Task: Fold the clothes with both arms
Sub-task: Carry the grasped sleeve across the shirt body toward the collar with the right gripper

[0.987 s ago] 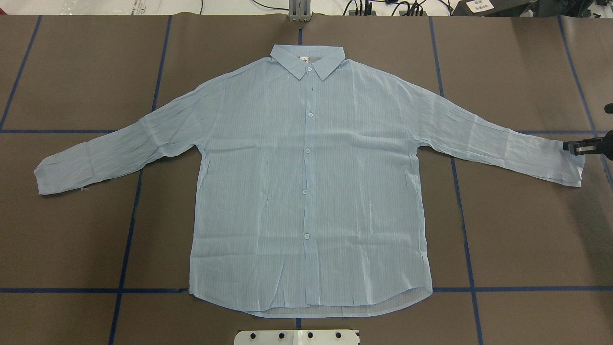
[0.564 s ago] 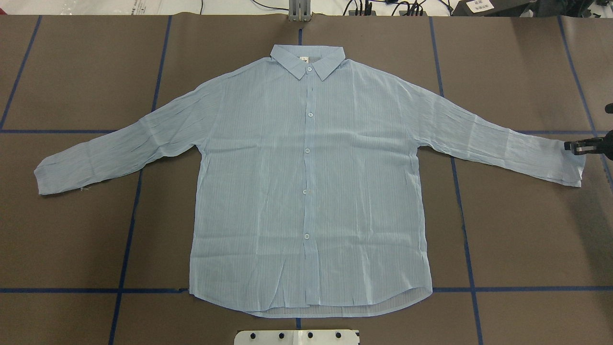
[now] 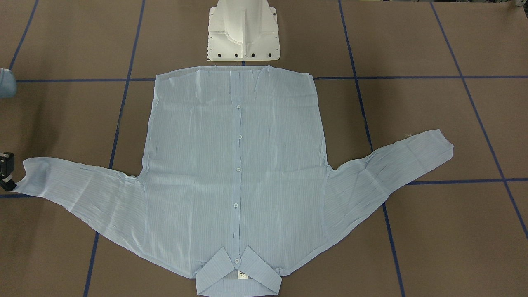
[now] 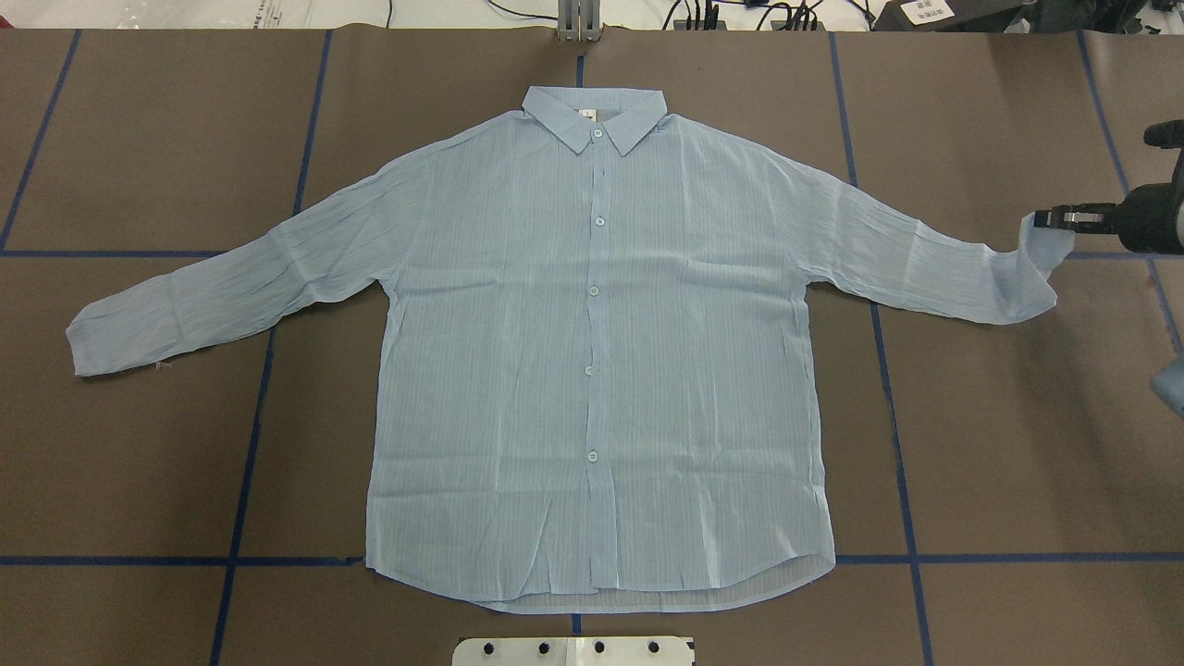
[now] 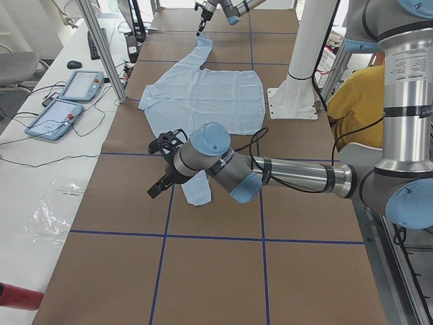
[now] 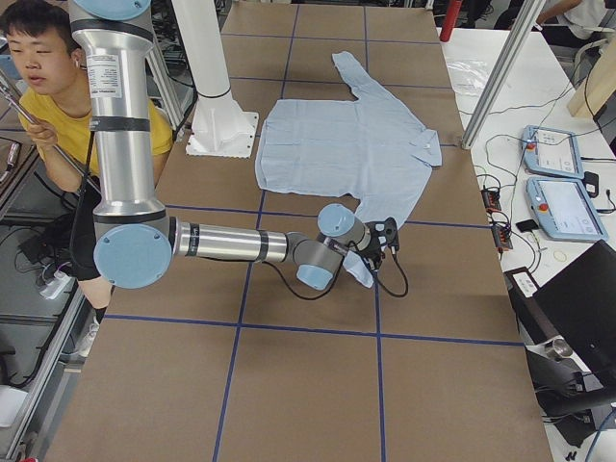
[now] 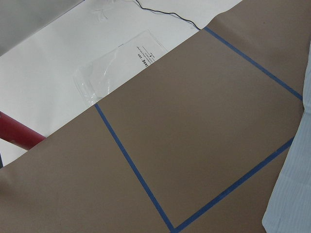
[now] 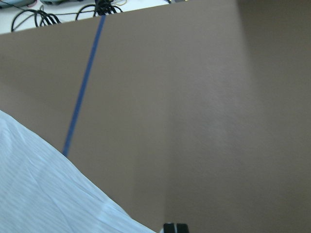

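Note:
The light blue pinstriped shirt [image 4: 592, 351] lies flat and buttoned on the brown table, collar [image 4: 597, 116] at the far side. My right gripper [image 4: 1050, 219] is shut on the cuff of the sleeve at the overhead view's right. That cuff hangs raised and curled above the table [image 6: 364, 269]. The other sleeve [image 4: 213, 296] lies flat. My left gripper [image 5: 162, 169] hovers just outside that sleeve's cuff [image 5: 197, 191]. It shows only in the exterior left view, so I cannot tell whether it is open or shut. The left wrist view shows just the sleeve's edge [image 7: 296, 184].
The white pedestal base [image 3: 243, 37] stands at the shirt's hem. Blue tape lines [image 4: 250, 444] grid the table. A person in yellow [image 6: 48, 106] sits beside the robot. Two teach pendants [image 5: 67, 101] and a plastic bag [image 7: 121, 58] lie on the white side bench.
My right gripper has risen and moved inward and toward the far side, taking the sleeve's cuff with it. The sleeve's end now curls up off the table. The rest of the shirt is unmoved.

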Robot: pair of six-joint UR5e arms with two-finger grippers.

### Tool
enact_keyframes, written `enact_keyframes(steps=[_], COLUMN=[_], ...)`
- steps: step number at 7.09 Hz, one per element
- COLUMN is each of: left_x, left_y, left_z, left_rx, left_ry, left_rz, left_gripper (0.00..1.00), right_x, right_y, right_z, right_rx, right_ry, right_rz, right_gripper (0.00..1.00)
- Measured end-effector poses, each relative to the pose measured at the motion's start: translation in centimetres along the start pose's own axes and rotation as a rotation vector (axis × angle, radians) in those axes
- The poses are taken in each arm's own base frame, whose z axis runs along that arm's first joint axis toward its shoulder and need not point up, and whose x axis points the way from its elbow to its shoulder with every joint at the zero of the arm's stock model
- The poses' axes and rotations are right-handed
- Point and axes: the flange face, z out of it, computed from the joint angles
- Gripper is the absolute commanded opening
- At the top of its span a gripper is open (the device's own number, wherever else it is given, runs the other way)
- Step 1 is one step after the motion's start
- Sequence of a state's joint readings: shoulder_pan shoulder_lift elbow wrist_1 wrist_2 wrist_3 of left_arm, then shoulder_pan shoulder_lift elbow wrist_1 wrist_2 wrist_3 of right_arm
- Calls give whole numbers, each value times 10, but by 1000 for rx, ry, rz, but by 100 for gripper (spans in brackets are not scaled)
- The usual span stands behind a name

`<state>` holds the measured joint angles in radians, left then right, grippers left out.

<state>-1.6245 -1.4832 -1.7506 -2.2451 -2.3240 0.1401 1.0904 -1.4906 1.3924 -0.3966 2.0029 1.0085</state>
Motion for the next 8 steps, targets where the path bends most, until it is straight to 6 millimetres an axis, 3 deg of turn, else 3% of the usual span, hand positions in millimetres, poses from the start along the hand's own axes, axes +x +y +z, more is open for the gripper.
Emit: enact_keyframes(steps=[1,2,4,5,7,8], left_x=[-2,-2,-3,-3,-3,-4], left_y=[2,3,3,4,4,5], left_z=[2,3,3,4,4,5], left_rx=[4,8,11,11,9,8], left_ry=[-1,-1,-1,-1,-1,-1], left_rz=[3,0,-11,-13,-16,-17], left_gripper=[100,100,100,100,100,100], right_x=[-46,-110,-267,-349,-477,-526], right_y=[-18,-30,-31,-28,-19,-12], right_z=[12,34,82,94,94,97], right_rx=[16,44,119,146,204,224], right_ry=[-16,-6,77,128,146,132], right_rz=[58,125,260,306,368,366], right_gripper=[0,0,0,0,0,0])
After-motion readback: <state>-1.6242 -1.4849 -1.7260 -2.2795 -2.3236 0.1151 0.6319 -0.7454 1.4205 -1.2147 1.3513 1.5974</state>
